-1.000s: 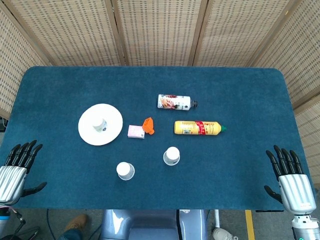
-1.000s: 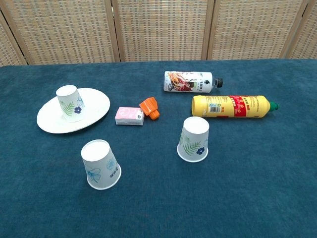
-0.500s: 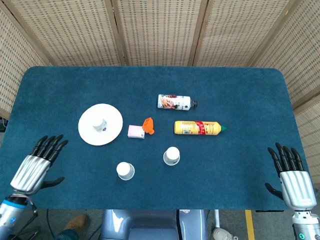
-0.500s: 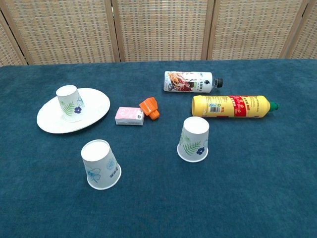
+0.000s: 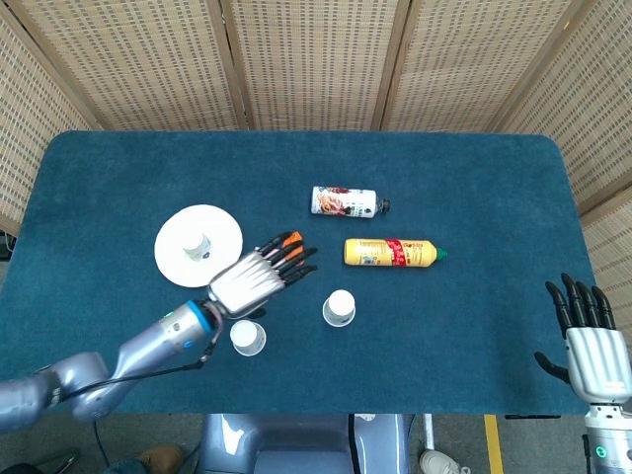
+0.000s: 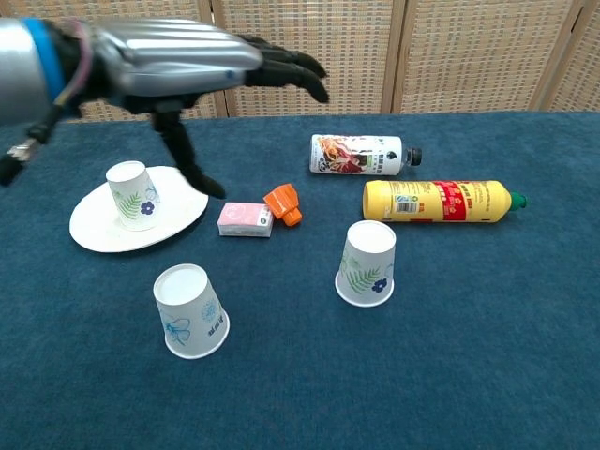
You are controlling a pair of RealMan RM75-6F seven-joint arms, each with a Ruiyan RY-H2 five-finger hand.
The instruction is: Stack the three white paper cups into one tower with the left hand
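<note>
Three white paper cups stand upside down on the blue table. One cup (image 6: 134, 195) (image 5: 199, 246) sits on a white plate (image 6: 180, 212) (image 5: 224, 223) at the left. A second cup (image 6: 190, 311) (image 5: 248, 338) stands near the front edge. The third cup (image 6: 367, 263) (image 5: 340, 308) stands in the middle. My left hand (image 5: 259, 276) (image 6: 178, 64) hovers open above the table between the plate and the middle cup, fingers spread, holding nothing. My right hand (image 5: 589, 341) rests open at the front right corner, away from the cups.
A pink box (image 6: 245, 219) and an orange object (image 6: 283, 204) lie between the plate and the bottles. A white bottle (image 6: 361, 155) (image 5: 345, 202) and a yellow bottle (image 6: 439, 202) (image 5: 390, 253) lie on their sides behind the middle cup. Wicker screens stand behind the table.
My left hand has swept from the front left corner up and rightward over the table, now hanging above the pink box area. The right hand slid slightly right and toward the back. The cups stayed put.
</note>
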